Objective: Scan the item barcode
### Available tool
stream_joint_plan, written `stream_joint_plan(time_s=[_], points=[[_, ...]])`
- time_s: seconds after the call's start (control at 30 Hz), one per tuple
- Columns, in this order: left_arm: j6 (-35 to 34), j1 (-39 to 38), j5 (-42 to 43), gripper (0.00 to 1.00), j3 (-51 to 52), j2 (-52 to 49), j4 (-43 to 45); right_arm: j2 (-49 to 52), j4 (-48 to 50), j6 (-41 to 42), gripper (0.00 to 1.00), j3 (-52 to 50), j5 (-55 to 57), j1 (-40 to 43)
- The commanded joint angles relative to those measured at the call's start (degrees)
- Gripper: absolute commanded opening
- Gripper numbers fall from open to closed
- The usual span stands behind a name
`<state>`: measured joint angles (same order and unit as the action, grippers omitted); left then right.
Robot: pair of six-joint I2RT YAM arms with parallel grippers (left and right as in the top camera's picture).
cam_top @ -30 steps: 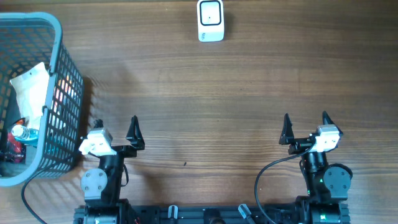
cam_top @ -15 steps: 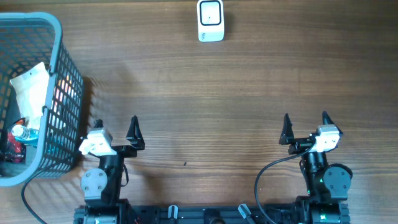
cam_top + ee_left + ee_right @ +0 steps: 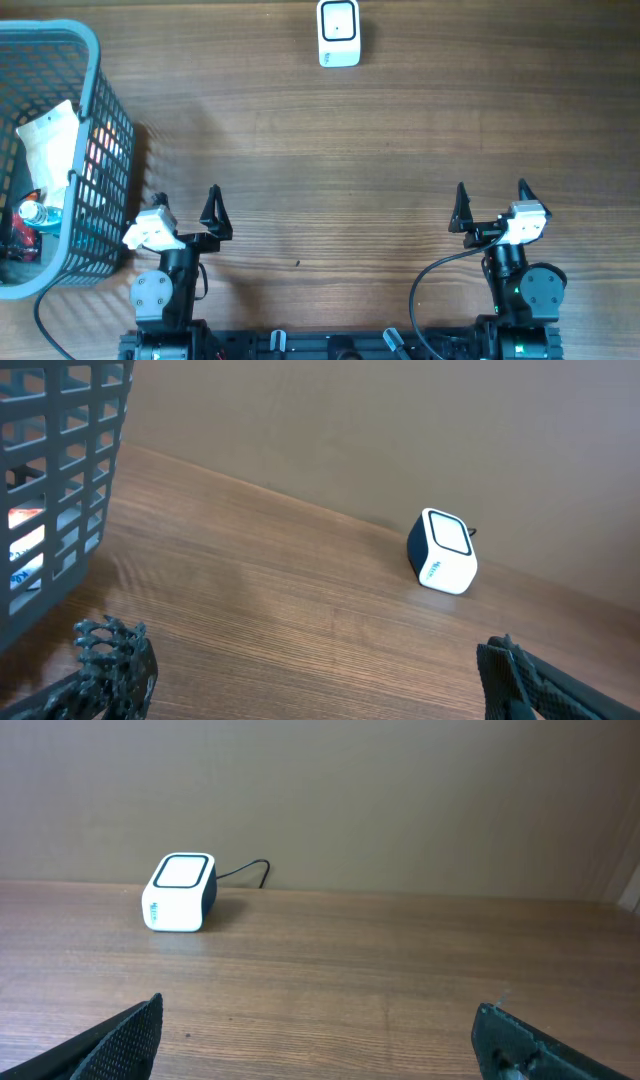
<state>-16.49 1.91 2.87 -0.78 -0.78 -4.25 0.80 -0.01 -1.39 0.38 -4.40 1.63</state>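
Observation:
The white barcode scanner (image 3: 338,33) with dark sides stands at the far middle of the wooden table, also seen in the left wrist view (image 3: 441,550) and the right wrist view (image 3: 180,892). The items lie in the grey basket (image 3: 88,45) at the left: a white packet (image 3: 48,150), a small bottle (image 3: 33,213) and something red beneath. My left gripper (image 3: 186,203) hovers open near the front edge, just right of the basket, its jaws (image 3: 315,675) empty. At the front right, my right gripper (image 3: 490,193) is open and empty (image 3: 320,1040).
The basket's slatted wall (image 3: 60,480) rises close to the left finger (image 3: 115,660). A thin cable (image 3: 245,870) runs from the scanner toward the wall behind it. A black cable (image 3: 425,285) loops at the right arm's base.
The left gripper has turned very slightly toward the basket. The right arm and the scanner have not moved.

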Motion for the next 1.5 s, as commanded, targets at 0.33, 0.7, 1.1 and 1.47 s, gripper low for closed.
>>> stream_joint_plan(time_s=[0.33, 0.7, 1.1, 1.47], points=[[-0.87, -0.31, 22.23, 1.0, -5.95, 0.39, 13.44, 0.28, 0.11, 0.28, 1.0, -0.09, 0.98, -0.28], [6.29, -0.26, 5.31, 1.0, -36.59, -12.02, -15.5, 0.28, 0.11, 0.28, 1.0, -0.09, 0.98, -0.28], [5.27, -0.24, 2.73, 1.0, -91.91, -58.36, -59.91, 0.28, 0.11, 0.28, 1.0, -0.09, 0.98, -0.28], [-14.84, 19.34, -19.5, 1.0, -141.9, -92.96, -91.91, 0.28, 0.11, 0.26, 1.0, -0.09, 0.98, -0.28]])
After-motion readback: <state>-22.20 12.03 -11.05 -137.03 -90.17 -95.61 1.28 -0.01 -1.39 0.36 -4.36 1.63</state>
